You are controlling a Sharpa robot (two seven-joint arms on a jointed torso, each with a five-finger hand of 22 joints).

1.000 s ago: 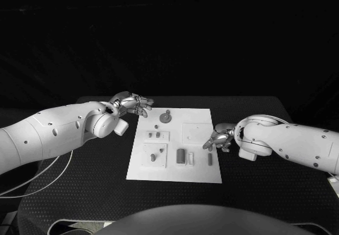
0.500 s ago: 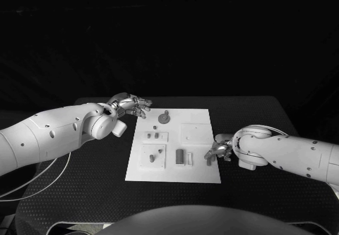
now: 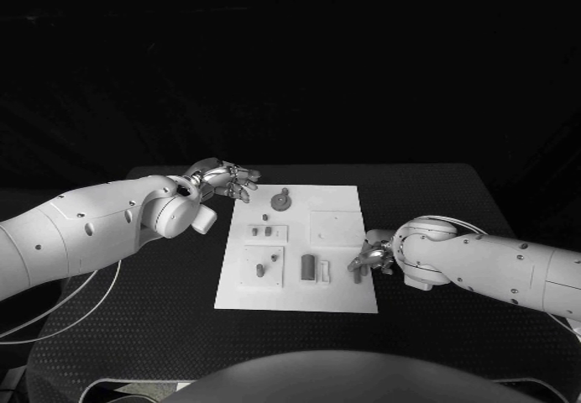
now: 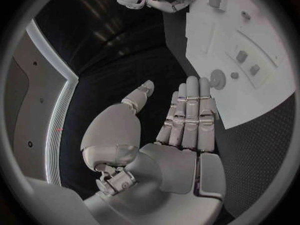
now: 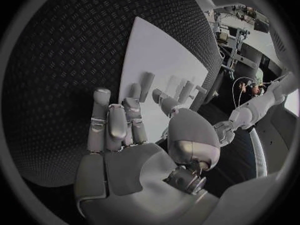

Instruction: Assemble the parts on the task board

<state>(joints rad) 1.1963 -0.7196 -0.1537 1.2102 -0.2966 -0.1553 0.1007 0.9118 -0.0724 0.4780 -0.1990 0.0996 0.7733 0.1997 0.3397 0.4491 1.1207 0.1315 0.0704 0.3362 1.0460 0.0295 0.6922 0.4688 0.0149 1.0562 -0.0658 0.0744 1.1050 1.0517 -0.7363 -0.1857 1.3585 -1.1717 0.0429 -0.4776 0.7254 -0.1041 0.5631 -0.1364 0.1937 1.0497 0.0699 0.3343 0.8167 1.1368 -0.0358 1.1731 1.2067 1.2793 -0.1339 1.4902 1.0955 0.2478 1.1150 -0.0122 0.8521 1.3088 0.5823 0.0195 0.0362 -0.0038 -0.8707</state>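
Your right hand [image 3: 374, 256] hovers at the task board [image 3: 336, 206]'s right edge by the narrow part [image 3: 358, 273], fingers spread, holding nothing, likely to pick it. Left hand [image 3: 225, 180] waits open, clear beside the far corner.

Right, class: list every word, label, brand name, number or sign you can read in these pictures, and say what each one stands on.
None: no readable text stands on anything.
Task board: plain white, with no print that can be made out.
Parts: no markings that can be read.
Left hand and right hand: bare metal, no label or number.
Table: dark textured surface, no writing.
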